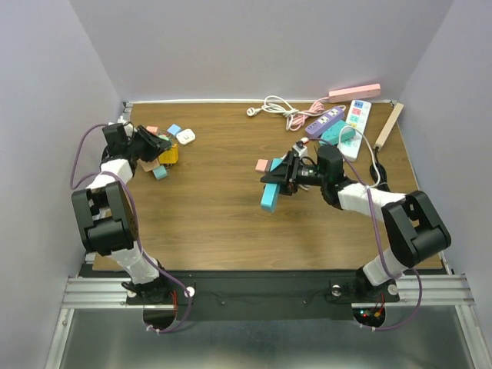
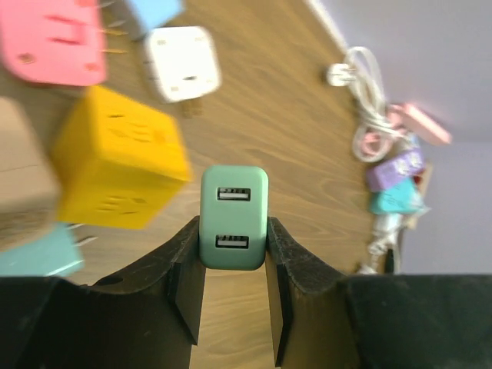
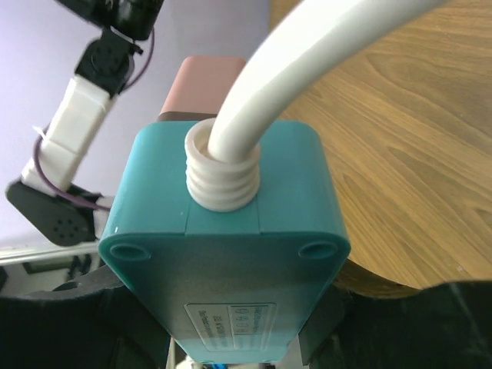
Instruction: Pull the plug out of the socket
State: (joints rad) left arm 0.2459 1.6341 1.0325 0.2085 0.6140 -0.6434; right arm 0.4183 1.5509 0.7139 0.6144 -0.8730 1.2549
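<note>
My left gripper (image 1: 159, 145) is at the far left of the table, shut on a mint-green USB charger plug (image 2: 234, 217) that sits upright between its fingers (image 2: 184, 284). The plug is in no socket. My right gripper (image 1: 284, 179) is mid-table, shut on a teal power strip (image 1: 269, 195) and holds it tilted above the wood. In the right wrist view the strip's end (image 3: 223, 254) fills the frame, with a thick white cord (image 3: 307, 69) coming out of it. The strip hides most of the right gripper's (image 3: 231, 330) fingers.
A yellow cube adapter (image 2: 123, 157), white adapter (image 2: 182, 63), pink adapter (image 2: 54, 38) and light-blue one (image 2: 38, 252) lie around the left gripper. A pink block (image 1: 262, 165) is held up in the right gripper with the teal strip. Several power strips (image 1: 357, 117) and coiled cords (image 1: 280, 108) lie at the far right.
</note>
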